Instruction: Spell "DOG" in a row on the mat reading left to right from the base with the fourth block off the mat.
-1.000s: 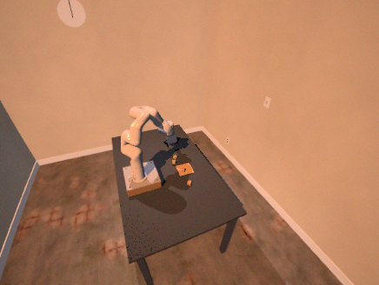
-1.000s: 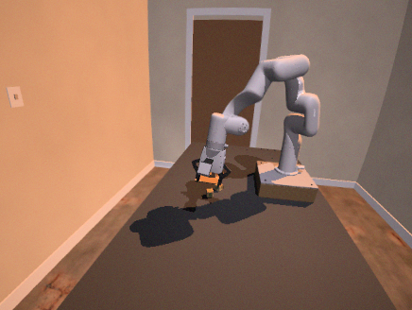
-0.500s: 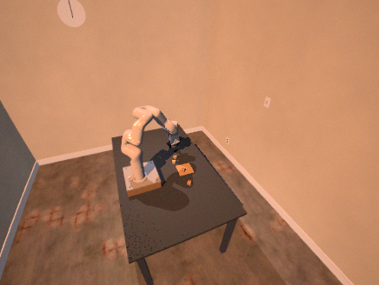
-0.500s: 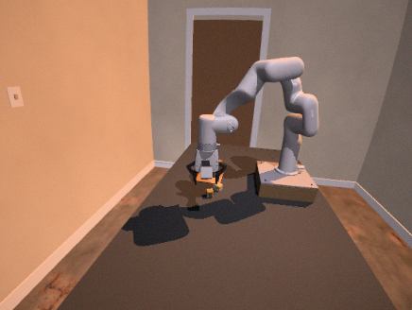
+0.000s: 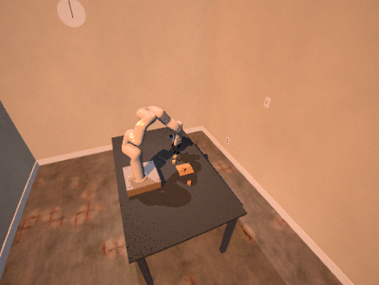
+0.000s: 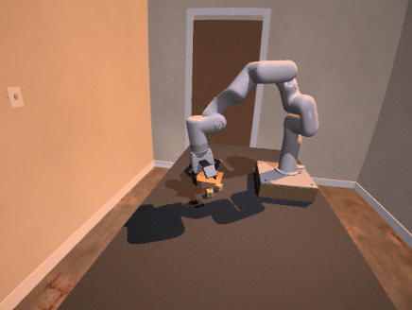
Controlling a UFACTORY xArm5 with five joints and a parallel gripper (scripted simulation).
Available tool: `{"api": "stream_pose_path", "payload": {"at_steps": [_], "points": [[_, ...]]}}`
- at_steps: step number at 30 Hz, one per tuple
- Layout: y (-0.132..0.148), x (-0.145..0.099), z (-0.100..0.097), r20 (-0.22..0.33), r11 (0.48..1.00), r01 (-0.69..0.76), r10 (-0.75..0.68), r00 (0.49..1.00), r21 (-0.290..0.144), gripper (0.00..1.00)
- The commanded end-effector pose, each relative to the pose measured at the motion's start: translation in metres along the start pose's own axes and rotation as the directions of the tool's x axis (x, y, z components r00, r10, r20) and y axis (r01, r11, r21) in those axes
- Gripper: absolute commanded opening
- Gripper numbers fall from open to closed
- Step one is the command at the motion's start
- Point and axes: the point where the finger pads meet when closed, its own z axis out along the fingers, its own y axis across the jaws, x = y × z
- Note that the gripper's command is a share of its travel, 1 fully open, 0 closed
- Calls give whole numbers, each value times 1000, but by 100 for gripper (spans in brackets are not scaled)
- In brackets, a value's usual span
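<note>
The orange mat (image 5: 185, 169) lies on the dark table to the right of the robot's base; it also shows in the exterior view (image 6: 209, 177). Small blocks lie around it: two beside the mat's edge nearest the gripper (image 5: 175, 161), and one past the opposite edge (image 5: 189, 182). In the exterior view two blocks (image 6: 210, 192) (image 6: 218, 187) sit just in front of the mat. The letters are too small to read. My gripper (image 5: 176, 142) (image 6: 204, 166) is open and empty, and points down a little above the mat's edge.
The robot's base block (image 5: 141, 180) stands at the table's left side. The gripper's shadow falls on the table in front of the blocks. The table's edges run close to the wall on the right.
</note>
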Motion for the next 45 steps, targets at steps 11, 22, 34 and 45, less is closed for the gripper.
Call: {"api": "stream_pose_path", "payload": {"at_steps": [11,22,34,45], "points": [[-9,-24,-2,-89,921,352,-341,936,166,100],[-20,-40,-7,-216,789,572,-532,819,224,100],[-34,-56,-16,-385,598,773,-676,628,210,100],[-50,-71,-27,-542,396,911,-744,390,113,100]]}}
